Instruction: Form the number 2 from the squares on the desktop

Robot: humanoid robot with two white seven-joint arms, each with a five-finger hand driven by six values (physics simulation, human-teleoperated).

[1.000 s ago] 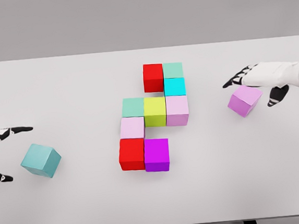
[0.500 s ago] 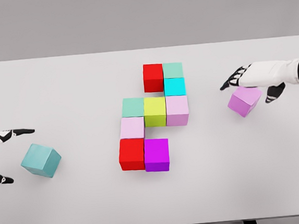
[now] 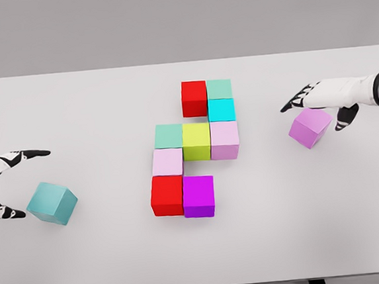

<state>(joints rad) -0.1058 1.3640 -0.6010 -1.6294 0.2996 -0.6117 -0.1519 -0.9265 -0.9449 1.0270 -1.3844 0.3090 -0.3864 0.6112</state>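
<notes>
Several coloured cubes form a stepped figure mid-table: red cube (image 3: 194,98) and green cube (image 3: 219,89) on top, cyan cube (image 3: 220,110) below, then a row of green, yellow cube (image 3: 196,141) and pink, a pale pink cube (image 3: 168,162), and red cube (image 3: 167,195) with magenta cube (image 3: 199,196) at the bottom. A loose teal cube (image 3: 52,203) lies at the left, between the spread fingers of my open left hand (image 3: 10,184). A loose violet cube (image 3: 310,127) lies at the right, under my open right hand (image 3: 316,107), whose fingers straddle it without closing.
The white table (image 3: 94,110) spans the view, its front edge near the bottom. Bare surface separates each loose cube from the central figure.
My left hand has moved slightly right and up around the teal cube. My right hand shifted a little over the violet cube. The cubes have not moved.
</notes>
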